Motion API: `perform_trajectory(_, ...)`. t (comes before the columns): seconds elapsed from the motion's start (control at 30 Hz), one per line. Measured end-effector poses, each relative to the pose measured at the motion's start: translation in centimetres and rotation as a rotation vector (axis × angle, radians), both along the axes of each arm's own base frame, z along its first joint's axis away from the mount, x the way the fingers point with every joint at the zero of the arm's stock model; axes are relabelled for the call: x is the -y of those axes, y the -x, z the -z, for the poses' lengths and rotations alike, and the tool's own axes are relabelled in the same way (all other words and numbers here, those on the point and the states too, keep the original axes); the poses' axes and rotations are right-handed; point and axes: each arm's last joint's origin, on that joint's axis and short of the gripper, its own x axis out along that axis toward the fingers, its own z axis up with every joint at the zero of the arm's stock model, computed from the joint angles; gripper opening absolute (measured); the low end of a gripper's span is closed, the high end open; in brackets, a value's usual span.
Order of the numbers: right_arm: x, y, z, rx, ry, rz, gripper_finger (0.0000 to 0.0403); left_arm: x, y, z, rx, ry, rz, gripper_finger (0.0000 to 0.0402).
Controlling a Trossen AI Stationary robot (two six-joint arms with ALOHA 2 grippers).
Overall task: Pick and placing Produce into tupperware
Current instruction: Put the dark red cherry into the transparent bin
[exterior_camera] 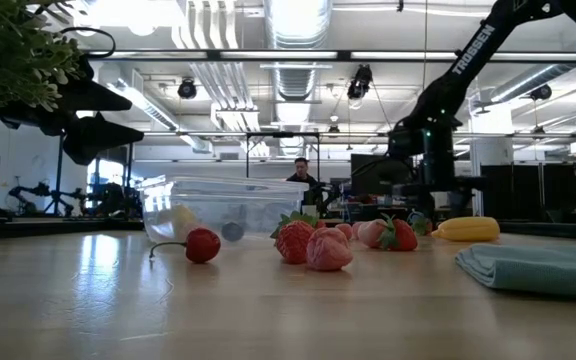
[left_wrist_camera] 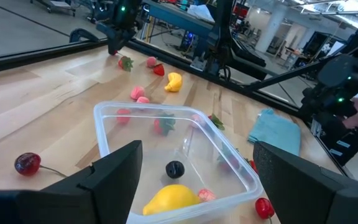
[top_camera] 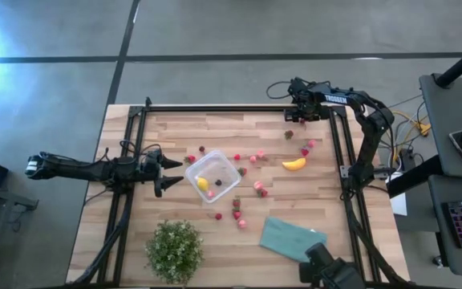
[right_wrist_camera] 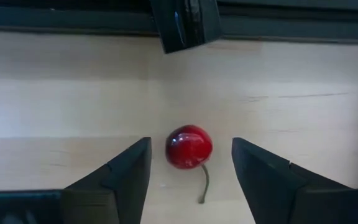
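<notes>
I am bringing my right gripper point(right_wrist_camera: 190, 171) down over a red cherry point(right_wrist_camera: 189, 147) at the table's far edge, about two o'clock from the tupperware point(top_camera: 212, 178). My fingers are open, straddling the cherry with a gap on each side, so that closing should catch its round body, not its stem. Farther off, my left gripper point(top_camera: 167, 172) is waiting at nine o'clock of the tupperware, fingers spread wide and holding nothing, near enough to steady it, I judge. The tupperware is already holding a yellow round fruit point(left_wrist_camera: 173, 199) and a dark berry point(left_wrist_camera: 175, 168). Beyond, at three o'clock, the banana point(top_camera: 294, 164) and scattered strawberries point(top_camera: 260, 188) are lying loose on the wood.
</notes>
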Motion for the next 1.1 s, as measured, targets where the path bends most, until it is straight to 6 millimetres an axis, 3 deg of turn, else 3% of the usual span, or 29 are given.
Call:
perform_trajectory(0.73,0.25,0.45,0.48,0.015,0.02,0.016,0.0108,0.0,0.0,0.0,0.0,0.0,0.0,0.0293)
perform_trajectory(1.1,-0.17,0.48,0.37,0.058,-0.024,0.008,0.0095,0.0,0.0,0.0,0.0,0.0,0.0,0.0293)
